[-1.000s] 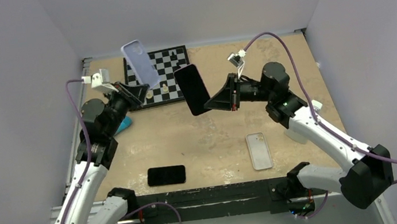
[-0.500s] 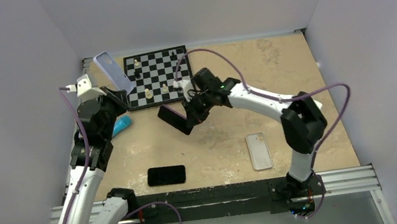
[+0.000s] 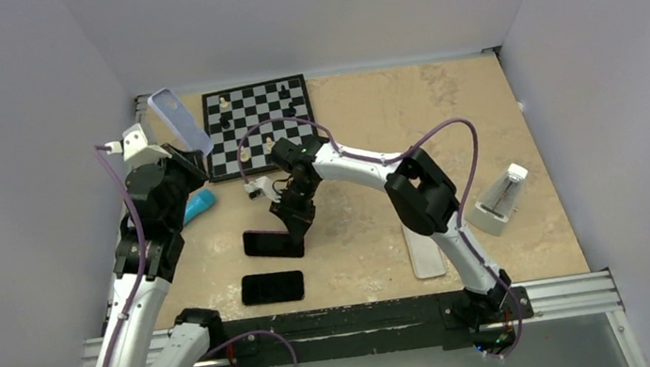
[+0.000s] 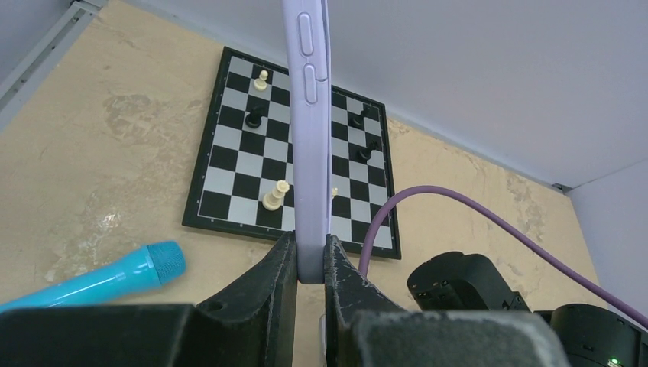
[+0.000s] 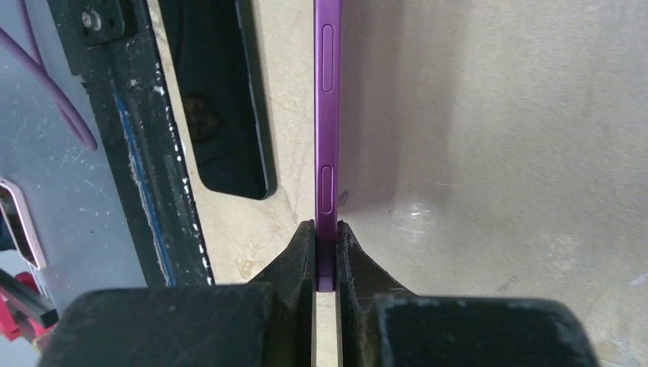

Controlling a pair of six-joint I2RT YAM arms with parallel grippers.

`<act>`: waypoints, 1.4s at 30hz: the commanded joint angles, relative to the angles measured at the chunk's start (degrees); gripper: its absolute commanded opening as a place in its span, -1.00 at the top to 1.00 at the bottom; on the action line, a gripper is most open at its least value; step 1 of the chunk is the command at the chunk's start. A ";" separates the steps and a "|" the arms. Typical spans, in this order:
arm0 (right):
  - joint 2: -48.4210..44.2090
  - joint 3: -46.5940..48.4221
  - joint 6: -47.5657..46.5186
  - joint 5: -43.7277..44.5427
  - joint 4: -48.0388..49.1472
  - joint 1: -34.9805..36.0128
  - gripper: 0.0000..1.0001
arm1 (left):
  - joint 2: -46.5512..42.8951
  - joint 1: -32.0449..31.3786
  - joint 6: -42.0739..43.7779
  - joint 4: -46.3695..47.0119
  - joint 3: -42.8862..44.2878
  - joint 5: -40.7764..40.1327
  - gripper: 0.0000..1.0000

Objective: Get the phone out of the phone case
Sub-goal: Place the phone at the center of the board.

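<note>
The lilac phone case [image 3: 179,119] stands empty and upright in the air over the chessboard's left edge. My left gripper [image 3: 200,152] is shut on its lower end; in the left wrist view the case [image 4: 307,115] rises edge-on from between the jaws of that gripper [image 4: 312,246]. The phone [image 3: 268,244], with a purple frame and a dark face, is out of the case and low over the table left of centre. My right gripper [image 3: 295,229] is shut on its end. The right wrist view has the phone [image 5: 326,115] edge-on, clamped in the gripper [image 5: 326,231].
A second black phone [image 3: 272,287] lies just in front of the held one and shows again as the phone [image 5: 218,99] in the right wrist view. A pale case [image 3: 427,260] lies right of centre, partly under my right arm. Chessboard [image 3: 262,127] at the back, blue microphone [image 3: 197,206] left, metronome [image 3: 500,202] right.
My right arm has swung left and down, carrying the phone from mid-air to low over the table near the black phone. The left gripper has drawn the case left.
</note>
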 commanded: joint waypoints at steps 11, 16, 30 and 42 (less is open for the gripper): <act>3.82 0.68 -4.02 0.88 1.64 2.20 1.00 | 0.45 0.37 0.09 2.50 2.44 3.06 1.00; 5.54 2.86 -3.47 1.60 1.83 2.18 0.96 | 0.89 0.37 -0.29 2.80 2.37 4.53 1.00; 6.64 3.36 -3.16 6.87 1.36 2.46 0.64 | 1.12 0.37 -0.77 3.63 1.92 5.80 1.00; 0.51 -1.53 -0.46 14.68 9.99 2.97 0.32 | 0.97 0.37 -0.84 4.81 1.22 6.23 1.00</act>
